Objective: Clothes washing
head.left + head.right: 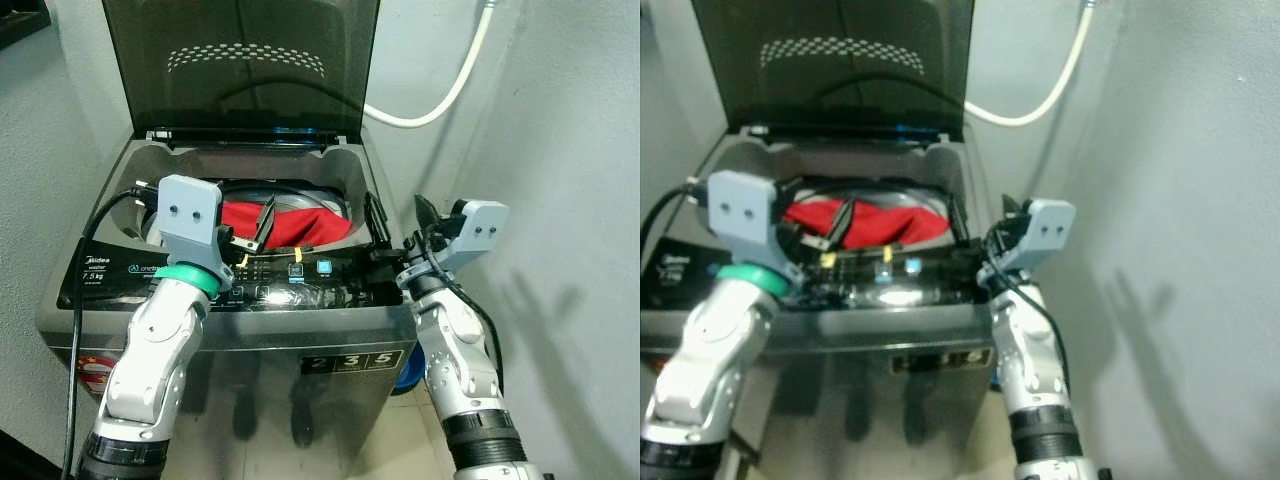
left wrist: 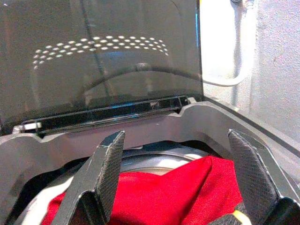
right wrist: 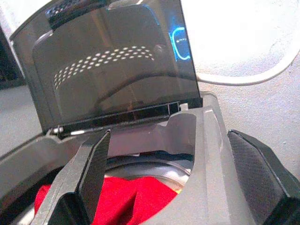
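A grey top-loading washing machine (image 1: 250,330) stands in front of the robot, close to a pale wall on the right. Its dark see-through lid (image 1: 240,60) is up and leans back at the far side. Inside the round drum lies a bright red cloth (image 1: 290,222). It sits in a heap near the middle of the opening, a bit to the right. A white hose (image 1: 455,85) curves along the wall behind the machine, on the far right.

The left gripper (image 1: 255,235) reaches over the near left edge of the opening. Its two long black fingers (image 2: 110,171) are spread wide apart and hold nothing. In the left wrist view the red cloth shows between and below the fingers, but the fingers do not touch it as far as can be seen.

The right gripper (image 1: 400,225) is up at the near right corner of the machine, by the right rim. Its black fingers (image 3: 91,176) are wide apart too, and they hold nothing. In the right wrist view the grey rim of the machine sits between them, with the red cloth lower down in the drum.

Along the near top edge of the machine runs a shiny black control panel (image 1: 290,285) with small buttons and a little blue light. On the front there is a dark sticker with white numbers (image 1: 352,363).
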### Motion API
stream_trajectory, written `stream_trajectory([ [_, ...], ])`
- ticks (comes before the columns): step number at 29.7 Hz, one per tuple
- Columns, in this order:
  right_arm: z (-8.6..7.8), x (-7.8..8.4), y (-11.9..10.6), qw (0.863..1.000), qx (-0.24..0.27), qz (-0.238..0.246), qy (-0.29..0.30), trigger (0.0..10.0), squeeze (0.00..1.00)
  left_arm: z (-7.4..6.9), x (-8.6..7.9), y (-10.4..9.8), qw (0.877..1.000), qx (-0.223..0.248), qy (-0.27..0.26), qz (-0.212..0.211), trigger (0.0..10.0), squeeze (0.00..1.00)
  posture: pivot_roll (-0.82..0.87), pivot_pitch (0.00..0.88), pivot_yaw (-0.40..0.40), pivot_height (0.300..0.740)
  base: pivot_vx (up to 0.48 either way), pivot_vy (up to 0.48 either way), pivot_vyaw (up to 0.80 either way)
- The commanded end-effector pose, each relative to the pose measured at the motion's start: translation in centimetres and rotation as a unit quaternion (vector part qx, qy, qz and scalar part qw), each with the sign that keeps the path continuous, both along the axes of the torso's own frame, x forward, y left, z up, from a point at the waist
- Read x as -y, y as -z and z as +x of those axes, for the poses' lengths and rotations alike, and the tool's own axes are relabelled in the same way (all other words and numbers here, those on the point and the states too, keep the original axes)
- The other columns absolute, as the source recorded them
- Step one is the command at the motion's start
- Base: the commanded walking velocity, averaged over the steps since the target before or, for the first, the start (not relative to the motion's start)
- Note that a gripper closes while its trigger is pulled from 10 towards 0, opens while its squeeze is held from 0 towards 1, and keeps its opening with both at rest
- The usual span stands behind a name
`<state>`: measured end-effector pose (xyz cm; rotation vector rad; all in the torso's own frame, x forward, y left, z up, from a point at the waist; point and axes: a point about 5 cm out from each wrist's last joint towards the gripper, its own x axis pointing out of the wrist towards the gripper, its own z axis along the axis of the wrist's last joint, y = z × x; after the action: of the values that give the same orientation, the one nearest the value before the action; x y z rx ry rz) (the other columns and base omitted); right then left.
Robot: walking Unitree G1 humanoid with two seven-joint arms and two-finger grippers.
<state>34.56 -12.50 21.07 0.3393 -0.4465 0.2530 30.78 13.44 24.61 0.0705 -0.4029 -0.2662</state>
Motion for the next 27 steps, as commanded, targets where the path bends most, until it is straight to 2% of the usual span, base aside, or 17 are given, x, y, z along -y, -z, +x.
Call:
stream_trajectory([
  [1,0.2,-0.1,0.5,1.000,-0.019,0.010,0.001,10.0,0.00,0.0,-0.2,0.7,1.000,-0.009,-0.005,0.002,10.0,0.00,0.05,0.000,0.005,0.740,0.000,0.000,0.78],
  [9,0.3,0.2,1.0,0.999,-0.038,0.020,0.013,10.0,0.00,-0.1,-0.3,0.7,1.000,-0.011,-0.005,0.005,10.0,0.00,0.06,0.000,0.007,0.740,0.000,0.000,0.78],
  [27,0.4,0.9,1.1,0.998,-0.045,0.035,0.031,10.0,0.00,0.0,-0.3,0.8,1.000,-0.012,-0.004,0.006,10.0,0.00,0.05,0.000,0.011,0.740,0.000,0.000,0.72],
])
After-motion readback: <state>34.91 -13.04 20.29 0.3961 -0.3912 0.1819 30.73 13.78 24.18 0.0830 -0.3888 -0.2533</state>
